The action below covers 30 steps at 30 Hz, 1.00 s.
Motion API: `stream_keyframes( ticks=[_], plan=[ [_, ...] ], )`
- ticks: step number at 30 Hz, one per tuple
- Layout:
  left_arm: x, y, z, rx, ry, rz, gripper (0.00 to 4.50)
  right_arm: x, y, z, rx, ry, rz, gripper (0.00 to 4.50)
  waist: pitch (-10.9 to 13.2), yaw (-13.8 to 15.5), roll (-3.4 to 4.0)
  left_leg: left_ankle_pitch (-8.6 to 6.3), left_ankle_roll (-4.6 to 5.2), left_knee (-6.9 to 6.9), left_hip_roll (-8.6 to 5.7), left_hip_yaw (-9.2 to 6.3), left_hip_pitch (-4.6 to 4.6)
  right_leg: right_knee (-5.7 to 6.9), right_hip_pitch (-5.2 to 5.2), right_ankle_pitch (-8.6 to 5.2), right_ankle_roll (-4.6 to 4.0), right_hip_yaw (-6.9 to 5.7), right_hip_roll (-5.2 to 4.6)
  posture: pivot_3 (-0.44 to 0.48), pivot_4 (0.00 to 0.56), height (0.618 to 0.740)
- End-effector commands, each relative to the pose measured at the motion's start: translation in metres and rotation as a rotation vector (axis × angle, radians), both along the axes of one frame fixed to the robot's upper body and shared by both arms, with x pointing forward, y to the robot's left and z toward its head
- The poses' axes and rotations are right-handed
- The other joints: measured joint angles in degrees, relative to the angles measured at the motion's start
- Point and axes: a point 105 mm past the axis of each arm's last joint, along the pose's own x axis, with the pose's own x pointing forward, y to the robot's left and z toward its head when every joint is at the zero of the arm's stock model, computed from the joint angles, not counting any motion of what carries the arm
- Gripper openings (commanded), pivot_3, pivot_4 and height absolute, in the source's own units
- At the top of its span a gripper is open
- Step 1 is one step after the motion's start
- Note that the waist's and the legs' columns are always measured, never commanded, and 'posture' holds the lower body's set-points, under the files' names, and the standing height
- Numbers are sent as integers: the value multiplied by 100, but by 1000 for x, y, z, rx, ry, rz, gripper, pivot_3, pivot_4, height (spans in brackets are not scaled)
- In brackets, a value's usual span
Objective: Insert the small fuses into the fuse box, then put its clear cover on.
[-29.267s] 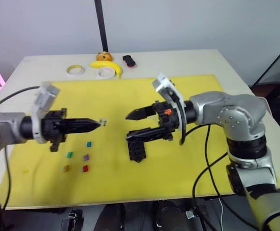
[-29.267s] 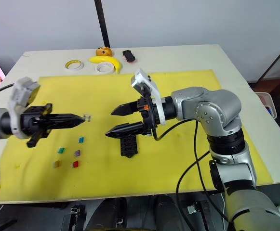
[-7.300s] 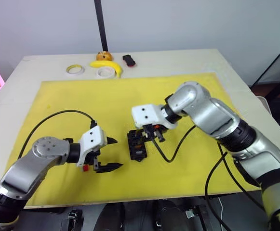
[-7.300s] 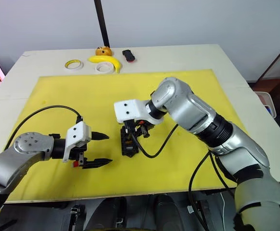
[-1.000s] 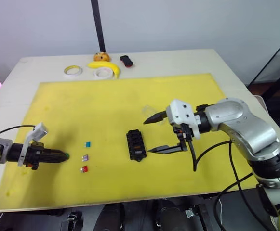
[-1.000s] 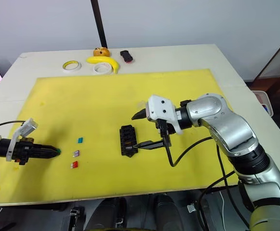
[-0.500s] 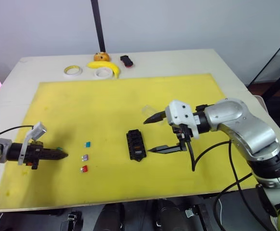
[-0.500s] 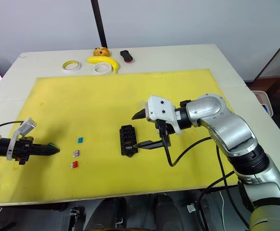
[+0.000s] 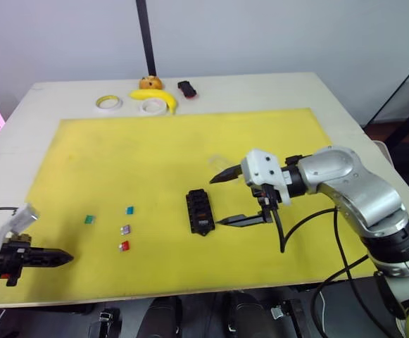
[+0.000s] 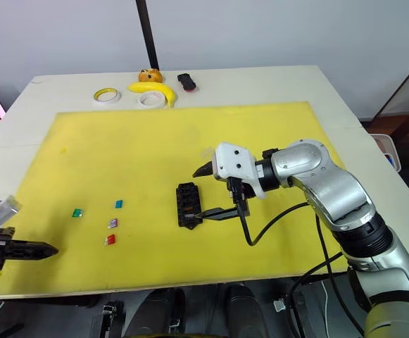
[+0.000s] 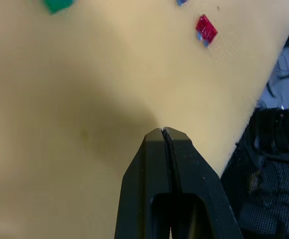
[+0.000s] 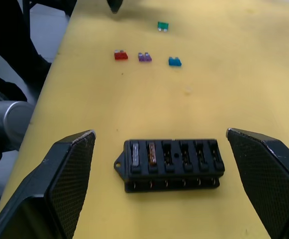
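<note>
- Right wrist view: fuse box (image 12: 173, 164) has two fuses seated at one end, grey and amber; other slots look bare. Head views can't resolve that.
- Teal fuse (image 9: 89, 219), blue fuse (image 9: 129, 210), purple fuse (image 9: 125, 229), red fuse (image 9: 124, 246) loose on yellow mat (image 9: 155, 148), left of box.
- Right gripper (image 9: 227, 197): fingers spread wide, empty, just beside box.
- Left gripper (image 9: 62, 257): fingers pressed together, empty, near mat's front-left edge.

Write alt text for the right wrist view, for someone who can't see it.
A small black plastic fuse box lies on a yellow mat between the right gripper's two wide-open black fingers, with two of its slots filled, one pale and one amber. Beyond it lie four tiny loose fuses: red, purple, blue and green.
</note>
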Motion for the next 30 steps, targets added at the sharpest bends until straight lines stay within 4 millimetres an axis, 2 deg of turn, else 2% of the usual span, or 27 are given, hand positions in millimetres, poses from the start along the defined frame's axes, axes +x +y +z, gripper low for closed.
stream_keyframes(
  ticks=[1,8,9,10,18,26,30],
  plan=[
    [19,4,25,8,-137,55,21,-4,6,6,21,-44,38,4500,0,8,-1,0,0,0,-2,1,0,-3,4,0,0,-1,-2,0,150,740],
    [29,-6,22,1,-151,55,21,-4,9,9,33,-51,43,4500,0,-55,-1,0,0,0,-11,19,-5,-6,0,12,21,3,-4,0,150,740],
    [29,-6,20,0,-148,58,538,-4,9,9,33,-52,40,4500,0,-48,-1,0,0,0,-8,18,-5,-5,0,12,21,3,-1,0,150,740],
    [29,-5,18,-1,-146,63,809,-4,8,9,32,-53,37,4500,0,-42,-1,0,0,0,-7,16,-4,-3,0,12,21,3,1,0,150,740],
    [34,0,10,-72,-127,181,809,-4,9,8,39,-48,23,4500,0,-28,-2,0,0,0,-7,18,-4,-3,-1,11,21,2,5,0,150,740],
    [46,-14,1,-180,-107,244,809,-4,11,8,44,-45,22,4500,-1,-24,-5,0,0,2,-7,17,-4,-3,0,14,25,2,11,0,150,740],
    [53,-15,-1,-197,-114,269,809,-5,11,7,43,-44,23,4500,-1,-22,-6,0,0,2,-7,14,-4,-2,0,14,26,2,7,0,150,740]
  ],
)
